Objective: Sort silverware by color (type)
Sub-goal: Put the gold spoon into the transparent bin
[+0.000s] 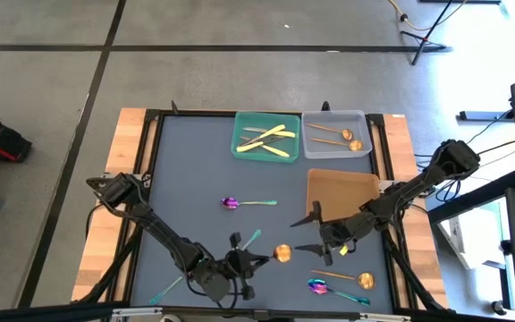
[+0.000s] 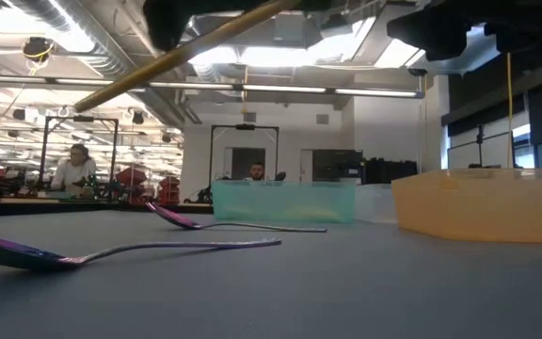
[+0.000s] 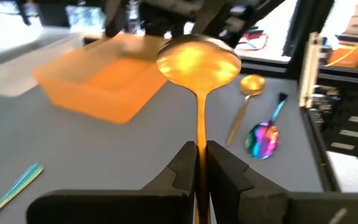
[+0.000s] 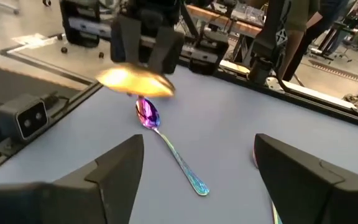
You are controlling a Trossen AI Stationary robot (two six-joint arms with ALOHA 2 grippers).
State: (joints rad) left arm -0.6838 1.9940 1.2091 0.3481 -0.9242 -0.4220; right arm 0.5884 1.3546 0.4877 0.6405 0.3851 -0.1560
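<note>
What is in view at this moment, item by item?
Knives: about four, pale gold, in green tray.
Tray spoons: two, copper, in clear tray.
Loose spoon: one, copper, mat, front right.
Held spoon: one, copper, in left tool.
Purple spoons: four, teal handles, scattered on mat; two partly hidden.
Orange tray: one, empty, right side.
People: two, room behind.
Left tool: shut on held spoon, front centre.
Right tool: open, beside orange tray.

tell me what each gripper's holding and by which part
The left gripper pinches a copper-gold spoon by its handle, bowl out front. The right gripper is open, holding nothing.
</note>
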